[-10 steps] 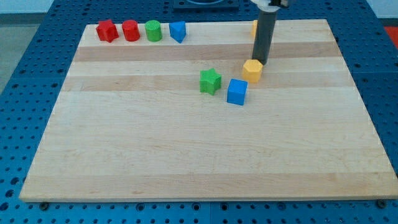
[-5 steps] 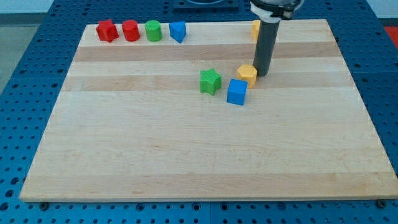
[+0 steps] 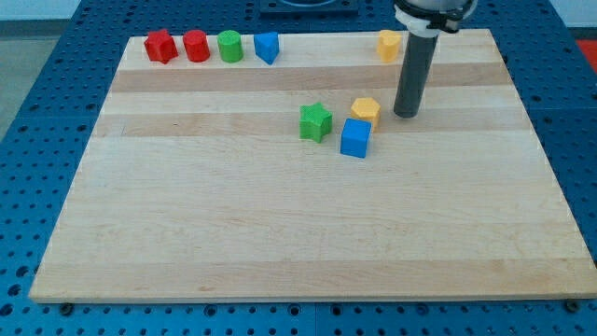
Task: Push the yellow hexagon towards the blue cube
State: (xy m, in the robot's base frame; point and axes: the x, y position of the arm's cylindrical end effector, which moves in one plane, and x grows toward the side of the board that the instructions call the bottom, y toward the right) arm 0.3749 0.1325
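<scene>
Rod upright, coming down from the view's top edge, with my tip (image 3: 406, 115) set on the wooden board (image 3: 280, 233) in its upper right part. Just to the tip's left sits the yellow hexagon (image 3: 366, 110), with a narrow strip of bare wood between them, so the tip is apart from it. Below-left of the tip, past the hexagon, lies the blue cube (image 3: 355, 138); hexagon and cube look to be touching or nearly so, the hexagon at the cube's upper right corner. Further left of the tip stands a green star (image 3: 315, 122), near the cube but apart from it. Above the tip, close beside the rod's left, sits a second yellow block (image 3: 388, 44) by the board's top edge. Far to the upper left runs a row along that edge: red star (image 3: 160, 46), red cylinder (image 3: 196, 46), green cylinder (image 3: 229, 46), and a blue block (image 3: 267, 47). The tip touches no block and holds nothing.
</scene>
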